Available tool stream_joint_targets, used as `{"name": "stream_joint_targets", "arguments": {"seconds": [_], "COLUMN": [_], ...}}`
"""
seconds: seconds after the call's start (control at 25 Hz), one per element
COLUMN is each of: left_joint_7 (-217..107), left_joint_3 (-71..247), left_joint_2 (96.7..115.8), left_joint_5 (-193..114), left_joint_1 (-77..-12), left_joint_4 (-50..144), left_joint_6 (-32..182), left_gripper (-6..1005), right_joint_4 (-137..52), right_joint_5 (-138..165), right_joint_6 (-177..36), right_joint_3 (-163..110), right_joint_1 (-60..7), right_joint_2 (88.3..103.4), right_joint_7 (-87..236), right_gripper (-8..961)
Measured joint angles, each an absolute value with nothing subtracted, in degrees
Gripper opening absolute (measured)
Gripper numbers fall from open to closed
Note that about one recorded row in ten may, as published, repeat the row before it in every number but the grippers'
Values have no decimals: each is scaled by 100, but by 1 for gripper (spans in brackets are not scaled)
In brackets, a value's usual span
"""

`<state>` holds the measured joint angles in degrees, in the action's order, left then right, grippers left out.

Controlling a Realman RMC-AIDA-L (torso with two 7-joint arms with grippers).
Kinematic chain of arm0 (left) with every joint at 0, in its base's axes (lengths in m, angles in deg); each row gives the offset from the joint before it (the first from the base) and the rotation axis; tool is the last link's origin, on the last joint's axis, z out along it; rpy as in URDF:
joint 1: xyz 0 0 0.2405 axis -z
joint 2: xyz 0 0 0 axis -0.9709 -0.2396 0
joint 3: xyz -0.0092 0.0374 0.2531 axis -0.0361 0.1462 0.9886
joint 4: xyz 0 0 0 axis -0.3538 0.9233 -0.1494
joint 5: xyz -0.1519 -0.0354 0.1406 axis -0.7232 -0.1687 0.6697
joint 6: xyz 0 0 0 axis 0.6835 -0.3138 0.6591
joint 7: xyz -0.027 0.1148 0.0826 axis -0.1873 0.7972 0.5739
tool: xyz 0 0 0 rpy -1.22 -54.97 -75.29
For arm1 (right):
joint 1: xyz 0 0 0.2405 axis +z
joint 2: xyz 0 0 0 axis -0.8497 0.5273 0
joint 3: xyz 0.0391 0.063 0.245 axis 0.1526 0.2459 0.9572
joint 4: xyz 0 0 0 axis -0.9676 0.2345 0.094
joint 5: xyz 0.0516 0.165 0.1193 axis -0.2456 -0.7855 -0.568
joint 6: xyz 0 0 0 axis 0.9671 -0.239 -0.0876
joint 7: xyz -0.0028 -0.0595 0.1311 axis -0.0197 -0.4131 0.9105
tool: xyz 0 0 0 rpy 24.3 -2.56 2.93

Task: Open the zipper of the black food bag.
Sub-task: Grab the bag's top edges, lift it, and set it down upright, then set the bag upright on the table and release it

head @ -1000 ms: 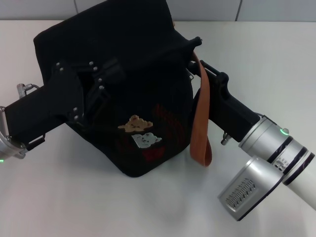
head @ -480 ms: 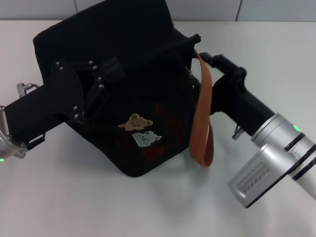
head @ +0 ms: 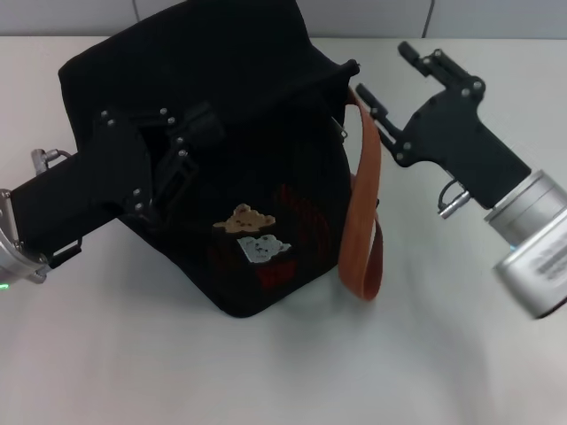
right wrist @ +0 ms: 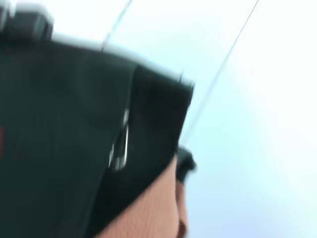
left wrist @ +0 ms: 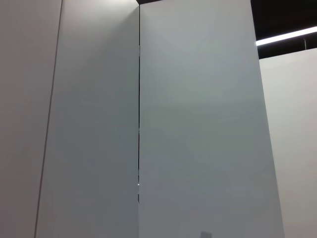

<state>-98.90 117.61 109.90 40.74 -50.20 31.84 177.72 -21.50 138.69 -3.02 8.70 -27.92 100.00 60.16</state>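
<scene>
The black food bag filled the upper left and middle of the head view, with bear patches low on its front face and no writing I could read. The left gripper was pressed into its side, jaws nearly shut against the fabric and most likely pinching a bit of it. The right gripper hung at upper right, jaws parted and empty, just beside the orange strap. Best bet, imo: brace the bag and pinch the zipper pull squarely.
</scene>
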Motion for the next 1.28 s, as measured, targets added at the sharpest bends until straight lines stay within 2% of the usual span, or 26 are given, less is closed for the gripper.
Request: {"name": "stream_joint_targets", "arguments": {"seconds": [0.2, 0.32, 0.44, 0.52, 0.64, 0.92, 1.28], "left_joint_7": [-9876, -9874, -9873, -9868, -9868, -9867, -9858], "left_joint_3": [11761, 11761, 11761, 11766, 11769, 11769, 11770], "left_joint_2": [10991, 10990, 10991, 10996, 10997, 11000, 11005], "left_joint_5": [4078, 4079, 4080, 4084, 4087, 4089, 4091], "left_joint_1": [-5024, -5034, -5029, -5014, -4994, -4983, -4976], "left_joint_4": [3197, 3200, 3200, 3201, 3201, 3201, 3200], "left_joint_6": [17765, 17763, 17763, 17763, 17762, 17709, 17685], "left_gripper": [23, 23, 23, 23, 23, 23, 23], "right_joint_4": [-2849, -3402, -3730, -4058, -4153, -4304, -4525], "right_joint_5": [14434, 14721, 14812, 14835, 14841, 14848, 14821], "right_joint_6": [240, 441, 419, 354, 332, 463, 469], "right_joint_3": [842, 832, 828, 707, 510, 204, -317], "right_joint_1": [-2349, -2005, -1795, -1563, -1453, -1310, -1087], "right_joint_2": [9858, 9826, 9866, 9966, 9997, 9938, 9949], "right_joint_7": [8058, 9098, 9454, 9708, 9892, 10477, 11040], "right_gripper": [607, 607, 607, 607, 607, 608, 608]}}
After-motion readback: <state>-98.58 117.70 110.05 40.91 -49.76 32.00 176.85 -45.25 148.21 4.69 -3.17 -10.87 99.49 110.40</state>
